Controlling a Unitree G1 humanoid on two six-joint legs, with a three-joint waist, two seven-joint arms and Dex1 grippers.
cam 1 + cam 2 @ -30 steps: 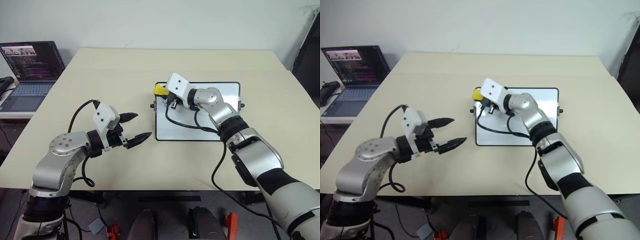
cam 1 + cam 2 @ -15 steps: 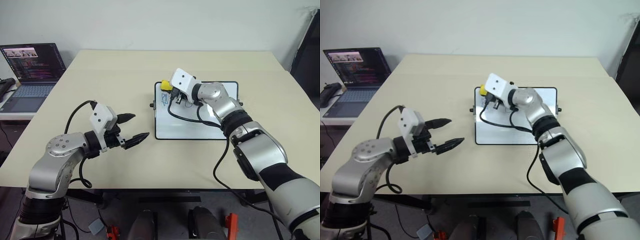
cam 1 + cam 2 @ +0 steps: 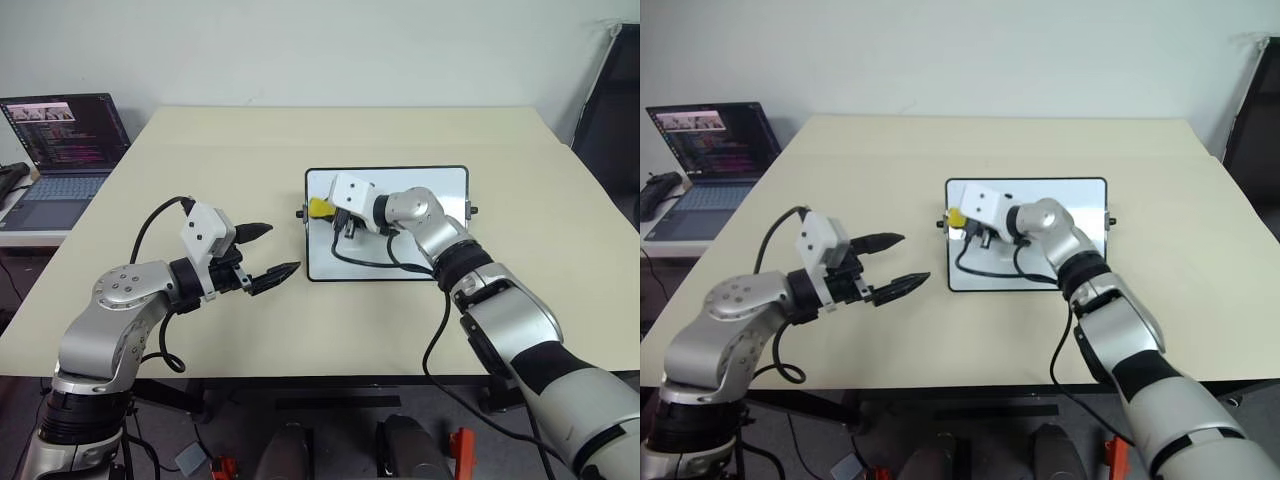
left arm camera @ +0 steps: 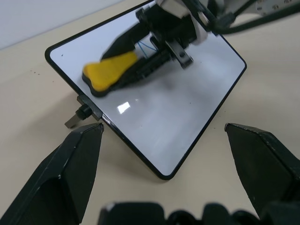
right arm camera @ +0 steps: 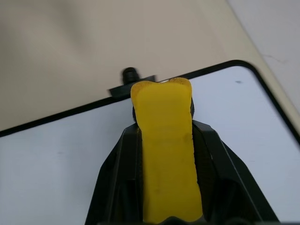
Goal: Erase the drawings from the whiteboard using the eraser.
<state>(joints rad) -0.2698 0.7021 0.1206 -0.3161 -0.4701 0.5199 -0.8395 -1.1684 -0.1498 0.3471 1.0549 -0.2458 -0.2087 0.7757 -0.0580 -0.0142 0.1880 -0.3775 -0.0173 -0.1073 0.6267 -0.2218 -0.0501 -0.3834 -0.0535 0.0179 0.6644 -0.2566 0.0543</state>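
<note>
Right gripper holds the eraser over the whiteboard's left end; left gripper idle beside it.

Laptop (image 3: 62,140) open at far left, off the table (image 3: 200,150). Left gripper (image 3: 270,250) hovers above the tabletop just left of the whiteboard (image 3: 420,260), fingers spread, nothing between them. Whiteboard lies flat mid-table. Right gripper (image 3: 325,212) sits over its left part, fingers pinching the yellow eraser (image 3: 318,206), whose tip is near the left frame by the side knob (image 5: 130,73). Blue drawings (image 4: 149,46) mostly hidden behind the gripper, a few strokes visible.

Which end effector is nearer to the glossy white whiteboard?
Right. The right end effector is over the whiteboard, holding the yellow eraser; the left end effector hovers beside it.
</note>
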